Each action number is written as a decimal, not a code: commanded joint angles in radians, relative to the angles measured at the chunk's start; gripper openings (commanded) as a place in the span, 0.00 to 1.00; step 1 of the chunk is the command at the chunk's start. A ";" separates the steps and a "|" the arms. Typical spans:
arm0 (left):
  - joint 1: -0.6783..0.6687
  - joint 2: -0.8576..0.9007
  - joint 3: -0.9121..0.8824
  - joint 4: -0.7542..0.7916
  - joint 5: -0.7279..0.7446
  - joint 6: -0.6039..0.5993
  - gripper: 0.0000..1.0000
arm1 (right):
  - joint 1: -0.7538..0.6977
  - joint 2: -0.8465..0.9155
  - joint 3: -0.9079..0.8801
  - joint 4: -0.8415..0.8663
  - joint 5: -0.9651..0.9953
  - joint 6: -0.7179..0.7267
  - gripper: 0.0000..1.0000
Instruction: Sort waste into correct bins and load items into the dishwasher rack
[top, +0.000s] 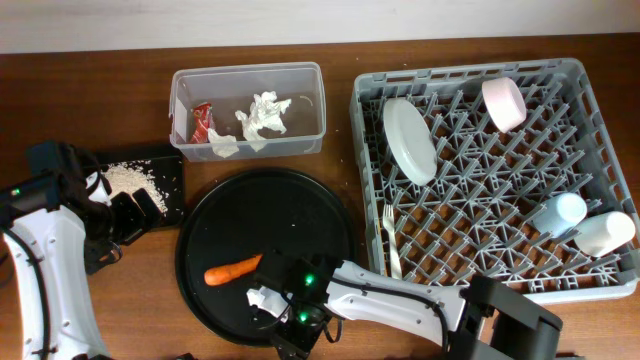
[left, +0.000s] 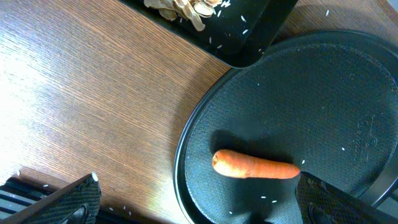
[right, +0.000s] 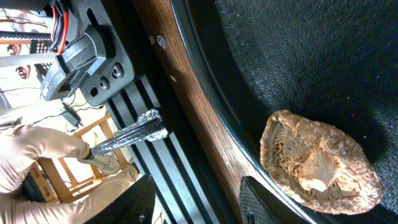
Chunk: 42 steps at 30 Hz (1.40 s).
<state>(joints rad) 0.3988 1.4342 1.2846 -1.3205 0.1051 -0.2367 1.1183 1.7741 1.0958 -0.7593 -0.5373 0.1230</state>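
An orange carrot (top: 232, 270) lies on the large round black tray (top: 300, 200); in the left wrist view the carrot (left: 255, 167) lies ahead of my left gripper (left: 199, 202), which is open and empty. From overhead the left gripper (top: 135, 210) hovers by the shallow black tray (top: 175, 205), which holds pale grainy scraps (top: 130, 177). My right gripper (top: 290, 320) is open and empty at the round tray's front rim (right: 205, 81), beside a small brown lump (right: 320, 163). The clear tub (top: 248, 75) holds tissues (top: 263, 115) and a red wrapper (top: 203, 120).
The grey rack (top: 470, 85) at right holds a white plate (top: 408, 140), a pink-white bowl (top: 503, 103), a pale blue cup (top: 558, 212), a white cup (top: 605, 233) and a white fork (top: 390, 240). A gloved hand (right: 37, 152) shows beyond the table edge.
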 joint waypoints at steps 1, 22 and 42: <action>0.003 -0.007 -0.005 -0.001 0.011 -0.013 0.99 | 0.005 0.066 -0.008 0.017 -0.028 -0.011 0.48; -0.126 -0.007 -0.005 0.015 0.034 0.033 0.99 | -0.382 -0.190 0.346 -0.357 0.471 0.235 0.68; -0.504 -0.007 -0.568 0.459 0.106 -1.045 0.99 | -0.906 -0.472 0.345 -0.629 0.471 0.090 0.80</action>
<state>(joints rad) -0.1036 1.4319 0.7654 -0.9237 0.2977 -1.1843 0.2199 1.3117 1.4303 -1.3846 -0.0685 0.2276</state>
